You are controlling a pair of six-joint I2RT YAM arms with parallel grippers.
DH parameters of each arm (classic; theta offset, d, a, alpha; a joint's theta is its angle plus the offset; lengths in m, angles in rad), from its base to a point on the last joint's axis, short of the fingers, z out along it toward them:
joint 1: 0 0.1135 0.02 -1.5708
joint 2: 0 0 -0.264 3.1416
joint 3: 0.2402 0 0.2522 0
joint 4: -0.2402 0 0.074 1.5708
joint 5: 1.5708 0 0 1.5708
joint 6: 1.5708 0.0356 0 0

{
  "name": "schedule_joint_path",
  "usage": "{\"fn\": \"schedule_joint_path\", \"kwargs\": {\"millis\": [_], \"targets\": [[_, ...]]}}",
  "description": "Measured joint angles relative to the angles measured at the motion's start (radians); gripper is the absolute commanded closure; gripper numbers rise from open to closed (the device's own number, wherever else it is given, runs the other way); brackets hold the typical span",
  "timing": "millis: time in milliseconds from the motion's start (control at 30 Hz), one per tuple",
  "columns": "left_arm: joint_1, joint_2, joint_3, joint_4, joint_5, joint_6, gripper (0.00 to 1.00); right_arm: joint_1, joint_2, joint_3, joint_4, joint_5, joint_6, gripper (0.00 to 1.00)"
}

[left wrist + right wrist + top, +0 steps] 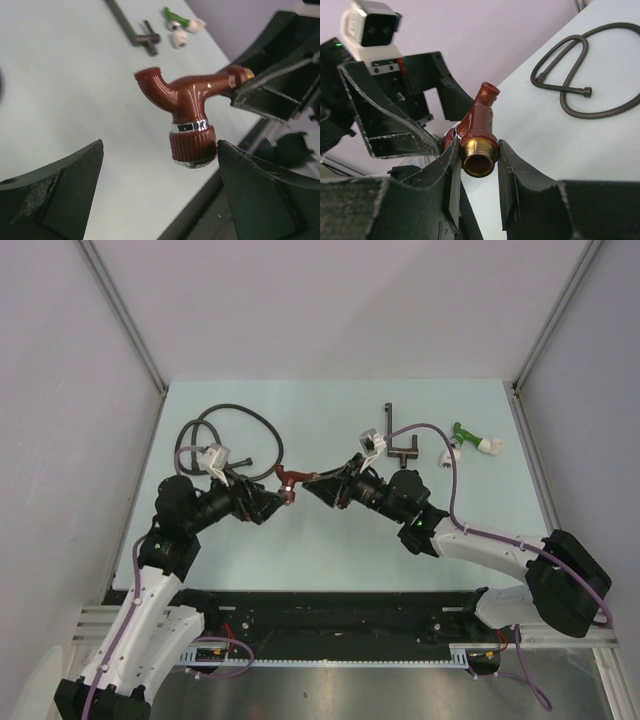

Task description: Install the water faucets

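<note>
The right gripper [477,150] is shut tight on the brass screw end of the red-brown faucet [481,117]. The rest of the faucet sticks out past its fingertips, up in the air over the table [330,410]. The left gripper [160,160] is wide open and holds nothing. Its two fingers [60,190] stand one on each side of the faucet's ribbed knob, close but not touching. So only one small round end is pinched. I think the faucet could spin or slip out, because most of its weight hangs in front of the right fingers. The left fingers could also bump the knob and knock it loose if that arm backs off crooked. The green faucet [171,13] lies on the table far ahead of the left gripper, beside a white fitting [179,40].
</note>
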Motion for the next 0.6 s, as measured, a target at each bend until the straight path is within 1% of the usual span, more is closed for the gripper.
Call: {"fn": "schedule_joint_path", "kwargs": {"millis": [100, 167, 233, 333, 433, 600], "targets": [[0.027, 0.006, -0.066, 0.127, 0.178, -0.077, 0.01, -0.009, -0.042, -0.003, -0.031, -0.04, -0.016, 1.0], [0.03, 0.011, -0.092, 0.199, 0.27, -0.121, 0.01, -0.009, -0.066, -0.006, -0.05, -0.068, -0.023, 1.0], [0.031, 0.008, -0.102, 0.262, 0.332, -0.157, 0.01, -0.009, -0.083, -0.011, -0.056, -0.09, -0.027, 1.0], [0.032, -0.001, -0.116, 0.376, 0.386, -0.219, 0.01, -0.008, -0.096, -0.015, -0.056, -0.126, -0.031, 1.0], [0.033, -0.002, -0.151, 0.483, 0.413, -0.293, 0.02, -0.006, -0.098, -0.018, -0.055, -0.158, -0.036, 1.0], [0.035, 0.029, -0.241, 0.695, 0.432, -0.459, 0.07, -0.005, -0.098, -0.028, -0.041, -0.19, -0.037, 1.0]]}}
